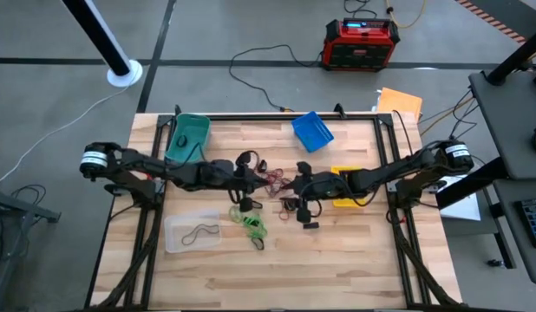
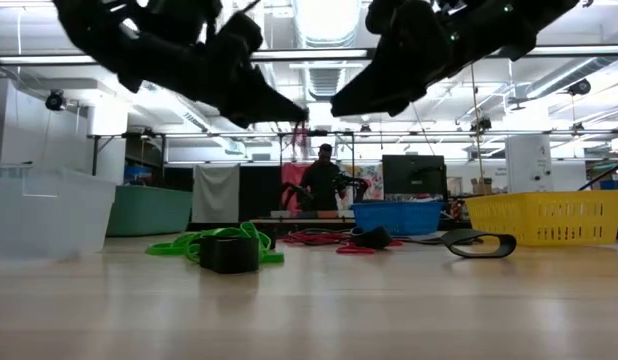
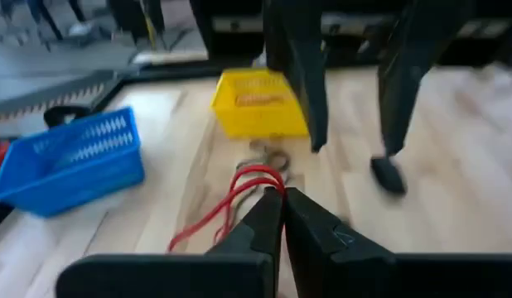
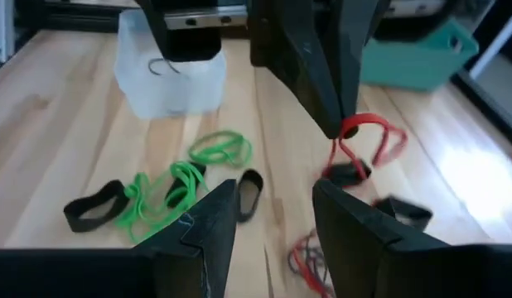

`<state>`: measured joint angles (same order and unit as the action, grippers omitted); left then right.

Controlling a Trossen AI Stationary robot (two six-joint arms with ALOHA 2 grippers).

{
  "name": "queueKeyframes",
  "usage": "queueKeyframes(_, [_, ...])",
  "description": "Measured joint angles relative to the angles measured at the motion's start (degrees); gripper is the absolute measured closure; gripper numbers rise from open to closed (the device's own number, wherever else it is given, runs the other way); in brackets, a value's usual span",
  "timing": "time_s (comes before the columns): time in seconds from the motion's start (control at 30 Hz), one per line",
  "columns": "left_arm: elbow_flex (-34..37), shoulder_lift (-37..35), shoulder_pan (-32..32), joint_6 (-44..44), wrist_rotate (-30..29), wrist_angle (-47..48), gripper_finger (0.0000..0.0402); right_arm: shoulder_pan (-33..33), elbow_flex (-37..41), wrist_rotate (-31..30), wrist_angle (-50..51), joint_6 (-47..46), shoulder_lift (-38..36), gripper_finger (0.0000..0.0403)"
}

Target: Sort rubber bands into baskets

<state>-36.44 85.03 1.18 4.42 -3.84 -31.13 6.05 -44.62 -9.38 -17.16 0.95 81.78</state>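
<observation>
My left gripper point(image 3: 282, 197) is shut on a red rubber band point(image 3: 239, 194) over the table's middle. My right gripper point(image 4: 274, 207) hovers open just to its right, with nothing between its fingers. More red bands point(image 1: 275, 180), green bands point(image 1: 251, 221) and black bands point(image 4: 94, 204) lie loose on the wood. The teal basket point(image 1: 188, 137) and the blue basket point(image 1: 312, 130) stand at the far edge. The yellow basket point(image 1: 344, 200) sits under my right arm. The clear basket point(image 1: 177, 234), at the near left, has a dark band point(image 1: 201, 231) lying in it. My left gripper pinches the red band at the top of its loop point(image 4: 350, 127), between its two fingertips. The fingers slant down from the table's left. The band hangs slack below them; whether its lower end point(image 4: 337, 169) still touches the table, I cannot tell.
A wide black band point(image 1: 310, 225) lies near the green bands, toward the near edge. A red-and-black power unit point(image 1: 361, 43) and cables lie on the floor beyond the far edge. A person point(image 2: 324, 180) stands far back in the room.
</observation>
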Motion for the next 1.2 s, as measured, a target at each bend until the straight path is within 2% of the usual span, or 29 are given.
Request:
queueKeyframes(0.13, [3.0, 0.1, -0.8, -1.0, 0.0, -7.5, 0.0402, 0.7, 0.2, -0.2, -3.9, 3.2, 0.0, 0.0252])
queueKeyframes(0.4, [5.1, -1.1, -3.0, 0.1, 0.4, -15.9, 0.0402, 2.0, 0.2, 0.3, -11.6, 8.6, 0.0, 0.0252])
queueKeyframes(0.57, [5.7, -4.7, -4.4, 1.1, 1.8, -16.2, 0.0402, 4.1, 0.2, 0.2, -13.8, 11.0, 0.0, 0.0252])
queueKeyframes(0.7, [6.7, -7.6, -4.5, 0.1, 1.8, -15.9, 0.0402, 5.4, 0.2, -4.7, -13.6, 12.6, 0.0, 0.0252])
queueKeyframes(0.93, [9.9, -12.7, -4.5, -5.0, -0.1, -15.8, 0.0401, 6.7, 0.2, -19.2, -13.2, 13.5, 0.0, 0.0252])
queueKeyframes(1.2, [11.6, -13.5, -4.5, -8.0, -0.1, -15.9, 0.0401, 6.6, 0.2, -19.1, -13.2, 8.8, 0.0, 0.0252])
